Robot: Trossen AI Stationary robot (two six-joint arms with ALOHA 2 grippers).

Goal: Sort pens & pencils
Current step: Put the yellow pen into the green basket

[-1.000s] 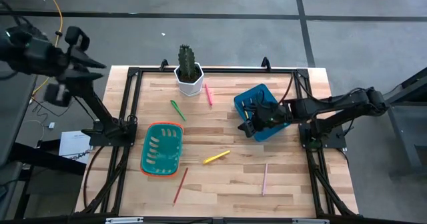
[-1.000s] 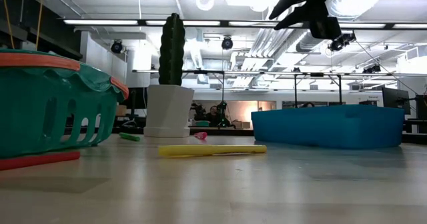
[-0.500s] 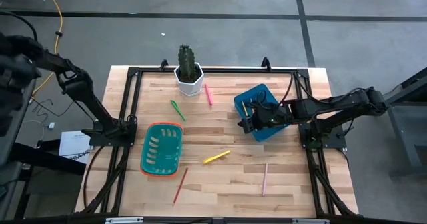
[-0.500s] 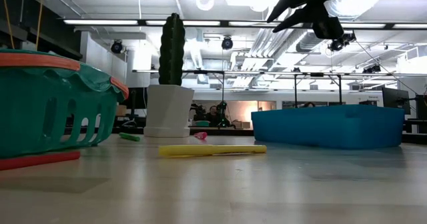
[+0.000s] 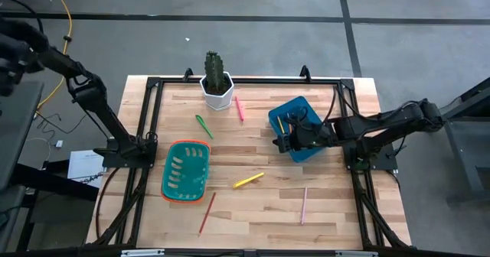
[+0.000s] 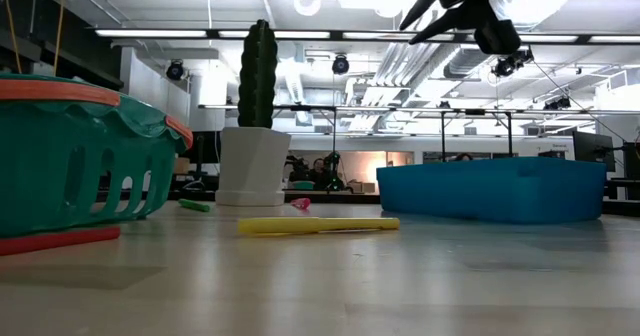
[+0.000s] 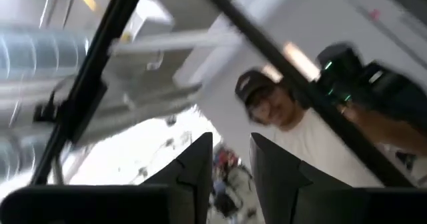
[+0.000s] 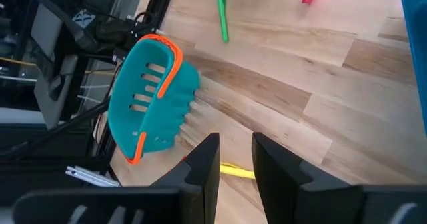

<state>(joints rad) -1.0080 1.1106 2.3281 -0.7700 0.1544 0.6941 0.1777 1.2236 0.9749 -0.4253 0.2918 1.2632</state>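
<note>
Progress looked slight when we took stock. One thin yellow-orange pencil (image 5: pixel 280 125) lay inside the blue bin (image 5: pixel 300 108), and as far as we could see it was the only item sorted; the teal basket (image 5: pixel 186 170) showed nothing inside from above, though its slatted floor made that hard to confirm.

Most items were loose on the wooden table (image 5: pixel 329 211). We counted a green pen (image 5: pixel 204 126) between the cactus pot (image 5: pixel 217 93) and the teal basket, a hot-pink pen (image 5: pixel 239 108) just beside the pot, and a yellow pen (image 5: pixel 248 180) near the table's middle, between basket and bin. A red-orange pencil (image 5: pixel 207 213) lay near the front edge below the basket, and a pale salmon pencil (image 5: pixel 303 205) lay well apart from it toward the right. We judged that five pieces remained to be placed.

We found the right gripper (image 5: pixel 285 142) raised above the near corner of the blue bin, its fingers (image 8: pixel 203 164) slightly spread with a narrow gap and nothing between them. Our left gripper (image 7: pixel 228 174) was lifted well off the table's left side, aimed up at the room, where a person in a cap showed; its fingers (image 7: pixel 197 167) also stood a little apart and held nothing.
</note>
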